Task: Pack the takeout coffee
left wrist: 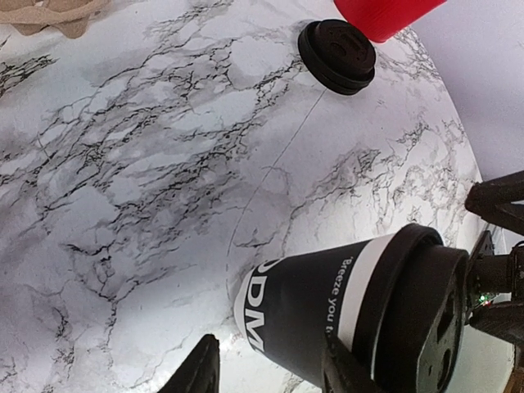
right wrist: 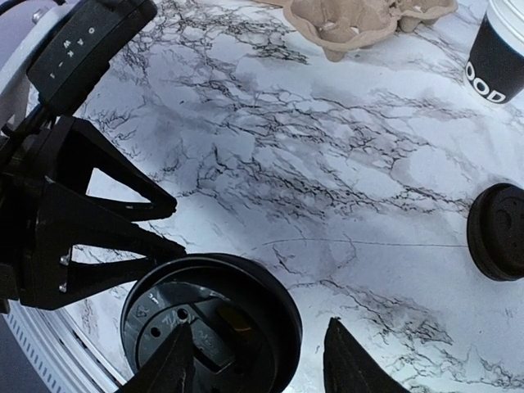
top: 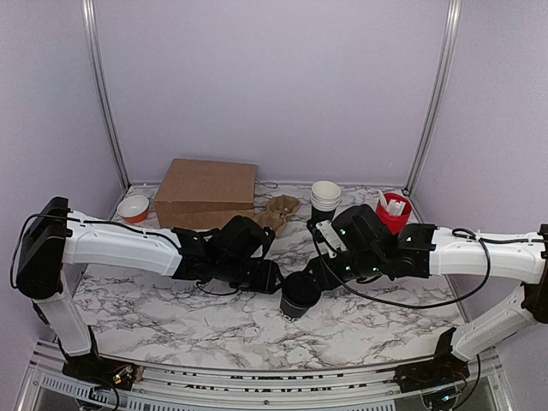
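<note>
The black paper cup [top: 300, 297] with white print stands at the table's middle with a round black lid [right wrist: 221, 311] on top. In the left wrist view the cup [left wrist: 311, 307] lies mostly beyond my left gripper's [left wrist: 270, 368] right finger, with a gap at the left one. My left gripper [top: 276, 281] is at the cup's left side. My right gripper [top: 317, 276] is open above the lid [right wrist: 258, 360], one finger over it and the other off its edge.
A second black lid [left wrist: 337, 53] lies on the marble by the red tub [top: 393, 212]. Stacked white-rimmed cups [top: 325, 197], a pulp cup carrier [top: 279, 211], a cardboard box [top: 205, 193] and a small orange bowl [top: 133, 208] line the back.
</note>
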Robot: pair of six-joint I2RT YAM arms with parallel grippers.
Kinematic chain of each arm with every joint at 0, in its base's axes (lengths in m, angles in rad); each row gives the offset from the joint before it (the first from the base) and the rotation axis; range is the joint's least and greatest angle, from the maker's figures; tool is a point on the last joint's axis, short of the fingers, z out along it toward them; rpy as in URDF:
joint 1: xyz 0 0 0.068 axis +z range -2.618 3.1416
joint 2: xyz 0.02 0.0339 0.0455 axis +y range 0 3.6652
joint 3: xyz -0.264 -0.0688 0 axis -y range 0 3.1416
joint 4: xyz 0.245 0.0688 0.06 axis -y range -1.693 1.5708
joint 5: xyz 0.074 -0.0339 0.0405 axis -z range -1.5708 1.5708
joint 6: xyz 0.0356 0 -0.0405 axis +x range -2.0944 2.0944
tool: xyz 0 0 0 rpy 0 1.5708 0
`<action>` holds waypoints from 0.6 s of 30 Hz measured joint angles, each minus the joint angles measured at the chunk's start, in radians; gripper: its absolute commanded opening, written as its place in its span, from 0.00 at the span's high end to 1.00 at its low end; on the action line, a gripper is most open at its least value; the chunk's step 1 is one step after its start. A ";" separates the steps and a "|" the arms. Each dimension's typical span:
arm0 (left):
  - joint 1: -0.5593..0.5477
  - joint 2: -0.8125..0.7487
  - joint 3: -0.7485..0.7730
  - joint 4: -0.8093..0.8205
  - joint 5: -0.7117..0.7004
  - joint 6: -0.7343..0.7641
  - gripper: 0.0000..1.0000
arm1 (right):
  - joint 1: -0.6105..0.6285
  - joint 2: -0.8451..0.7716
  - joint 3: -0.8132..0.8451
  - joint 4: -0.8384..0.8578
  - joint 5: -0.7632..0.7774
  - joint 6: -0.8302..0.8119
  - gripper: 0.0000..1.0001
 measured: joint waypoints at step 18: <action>0.051 -0.050 -0.016 -0.039 -0.036 0.047 0.62 | -0.002 0.092 0.029 0.010 0.002 0.040 0.53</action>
